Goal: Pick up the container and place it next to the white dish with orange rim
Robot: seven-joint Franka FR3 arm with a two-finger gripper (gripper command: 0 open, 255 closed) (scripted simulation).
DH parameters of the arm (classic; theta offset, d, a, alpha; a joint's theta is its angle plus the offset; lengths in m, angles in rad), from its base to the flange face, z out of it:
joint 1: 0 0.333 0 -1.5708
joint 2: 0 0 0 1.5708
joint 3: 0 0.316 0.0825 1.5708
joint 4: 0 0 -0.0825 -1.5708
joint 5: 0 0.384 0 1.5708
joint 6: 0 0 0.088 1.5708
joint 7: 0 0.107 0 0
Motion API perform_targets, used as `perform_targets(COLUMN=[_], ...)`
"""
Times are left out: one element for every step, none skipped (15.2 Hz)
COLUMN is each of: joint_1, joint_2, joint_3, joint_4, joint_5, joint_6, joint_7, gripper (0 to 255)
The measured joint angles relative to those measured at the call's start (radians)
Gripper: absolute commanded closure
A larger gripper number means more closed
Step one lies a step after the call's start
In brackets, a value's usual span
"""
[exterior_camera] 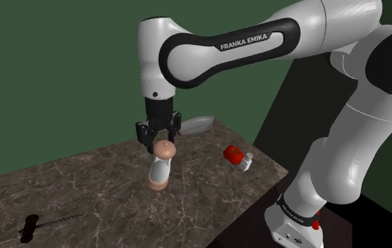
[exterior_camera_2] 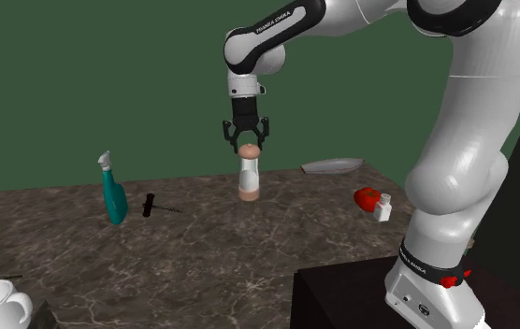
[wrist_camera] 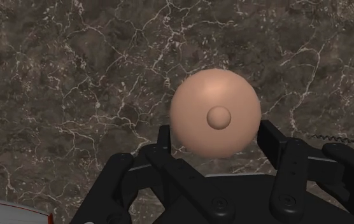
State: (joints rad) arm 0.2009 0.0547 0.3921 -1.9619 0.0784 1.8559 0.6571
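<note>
Gripper [exterior_camera: 163, 143] pointing straight down, spread astride container [exterior_camera: 158, 171] cap

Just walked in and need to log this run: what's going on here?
A white robot arm's claw sits over the peach cap of a white container, which stands upright on the dark marble table. Whether the claw grips it is not clear. The shallow dish that it should end up beside lies apart from it, toward the second exterior view's right. The container is not yet lifted.
</note>
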Motion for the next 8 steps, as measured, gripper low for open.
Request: perform_targets(joint_1=[0.000,0.000,-0.001,-0.002,-0.002,-0.003,-0.003,-0.002], joint_2=[-0.004,-0.007,-0.013,-0.018,-0.019,-0.021,-0.023,-0.024], joint_3=[0.000,0.000,0.000,-0.001,-0.001,-0.002,-0.001,-0.001], joint_4=[0.008,0.017,0.026,0.033,0.047,0.059,0.070,0.081], joint_5=[0.001,0.003,0.005,0.006,0.006,0.006,0.007,0.007], joint_6=[-0.012,-0.024,-0.039,-0.051,-0.065,-0.079,-0.092,-0.104], joint_7=[0.001,0.001,0.001,0.000,0.000,0.000,0.001,0.002], gripper=[255,255,255,255,255,255,255,255])
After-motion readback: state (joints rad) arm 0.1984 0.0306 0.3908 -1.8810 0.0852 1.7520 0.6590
